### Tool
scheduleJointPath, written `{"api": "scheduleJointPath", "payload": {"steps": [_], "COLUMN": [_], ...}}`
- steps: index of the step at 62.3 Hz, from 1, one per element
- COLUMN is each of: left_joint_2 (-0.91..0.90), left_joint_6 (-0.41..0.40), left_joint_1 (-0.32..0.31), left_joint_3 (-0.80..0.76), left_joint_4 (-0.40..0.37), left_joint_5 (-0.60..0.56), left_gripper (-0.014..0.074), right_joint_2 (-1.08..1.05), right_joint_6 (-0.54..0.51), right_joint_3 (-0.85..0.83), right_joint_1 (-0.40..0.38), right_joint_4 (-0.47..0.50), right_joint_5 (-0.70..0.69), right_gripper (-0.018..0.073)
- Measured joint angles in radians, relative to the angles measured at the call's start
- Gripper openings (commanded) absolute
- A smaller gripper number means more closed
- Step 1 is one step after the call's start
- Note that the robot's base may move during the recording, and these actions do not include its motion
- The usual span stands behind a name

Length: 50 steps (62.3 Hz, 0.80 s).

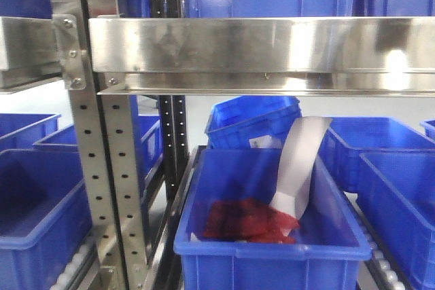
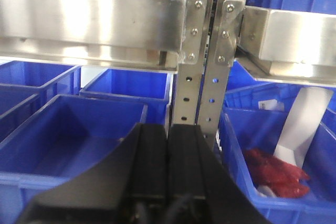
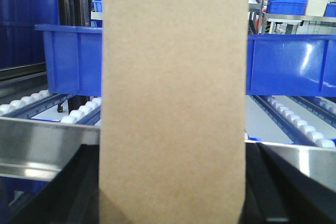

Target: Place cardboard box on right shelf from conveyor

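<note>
The tan cardboard box fills the middle of the right wrist view, upright between the black fingers of my right gripper, which is shut on it. The box stands over the steel front lip of the right shelf, with roller tracks behind. That shiny right shelf also spans the front view, where neither gripper shows. My left gripper is shut with nothing in it, pointing at the perforated uprights. The conveyor is out of view.
A blue bin under the shelf holds red material and a white paper strip. More blue bins stand on the roller tracks behind the box. Other bins sit at lower left.
</note>
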Motion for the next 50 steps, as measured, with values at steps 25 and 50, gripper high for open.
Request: {"api": "scheduleJointPath", "payload": {"steps": [25,50], "left_joint_2": [0.0,0.0], "left_joint_6": [0.0,0.0], "left_joint_1": [0.0,0.0], "left_joint_3": [0.0,0.0], "left_joint_4": [0.0,0.0], "left_joint_5": [0.0,0.0], "left_gripper": [-0.0116,-0.0116], "right_joint_2": [0.0,0.0], "right_joint_6": [0.0,0.0], "right_joint_3": [0.0,0.0], "right_joint_1": [0.0,0.0], "right_joint_4": [0.0,0.0], "right_joint_5": [0.0,0.0], "right_gripper": [0.0074,0.0074]}}
